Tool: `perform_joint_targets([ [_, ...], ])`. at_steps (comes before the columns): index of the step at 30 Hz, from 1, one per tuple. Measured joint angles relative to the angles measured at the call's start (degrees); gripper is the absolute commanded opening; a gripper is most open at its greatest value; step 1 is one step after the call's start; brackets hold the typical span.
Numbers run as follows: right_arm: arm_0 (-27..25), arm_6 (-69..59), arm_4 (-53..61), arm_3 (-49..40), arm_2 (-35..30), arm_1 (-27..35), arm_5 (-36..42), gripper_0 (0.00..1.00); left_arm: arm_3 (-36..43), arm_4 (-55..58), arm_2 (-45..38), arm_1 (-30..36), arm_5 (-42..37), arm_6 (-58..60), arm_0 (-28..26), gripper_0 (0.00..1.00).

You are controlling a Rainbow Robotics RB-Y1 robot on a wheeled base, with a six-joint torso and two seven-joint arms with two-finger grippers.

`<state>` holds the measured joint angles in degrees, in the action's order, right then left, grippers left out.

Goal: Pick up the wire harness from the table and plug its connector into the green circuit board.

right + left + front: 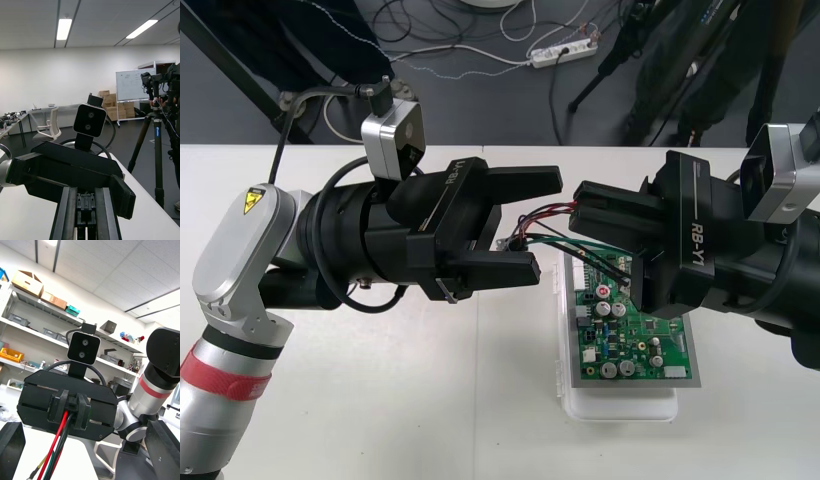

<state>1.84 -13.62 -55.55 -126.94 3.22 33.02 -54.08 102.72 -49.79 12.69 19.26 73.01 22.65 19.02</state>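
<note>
White table (380,400) below: my right pincer (580,212) is clamped on the wires (56,438), which point to 9 o'clock, between the wide-apart fingers of my left pincer (545,225). Green board (635,330) lies at 5 o'clock.

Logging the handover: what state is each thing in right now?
Thin red, black and green wire harness: held off the table, unplugged.
Black two-finger right end effector: shut on it.
Black two-finger left end effector: open, at its free end.
Green circuit board on white base: flat on table.
</note>
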Motion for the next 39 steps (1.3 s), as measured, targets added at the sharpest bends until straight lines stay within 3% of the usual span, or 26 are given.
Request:
perform_joint_targets([
  [10, 0.00, -0.24, -1.75, 0.00, 0.00, -0.59, 0.00, 0.00, -0.05, 0.00, 0.09, 0.00, -0.01, 0.00, 0.08, 0.81],
  [29, 0.00, -0.34, -1.82, -0.02, 0.00, -0.63, 0.00, 0.00, -0.08, 0.02, 1.00, -0.01, -0.80, 0.00, 0.28, 0.79],
  [33, 0.00, -0.34, -1.82, -0.02, 0.00, -0.82, 0.00, 0.00, -0.09, 0.02, 1.01, -0.01, -0.89, 0.00, 0.28, 0.72],
  [36, 0.00, -0.34, -1.82, -0.02, 0.00, -0.92, 0.00, 0.00, -0.09, 0.02, 1.01, -0.01, -0.90, 0.00, 0.28, 0.53],
  [39, 0.00, -0.34, -1.82, -0.03, 0.00, -0.95, 0.00, 0.00, -0.10, 0.02, 1.01, -0.01, -0.93, 0.00, 0.28, 0.47],
])
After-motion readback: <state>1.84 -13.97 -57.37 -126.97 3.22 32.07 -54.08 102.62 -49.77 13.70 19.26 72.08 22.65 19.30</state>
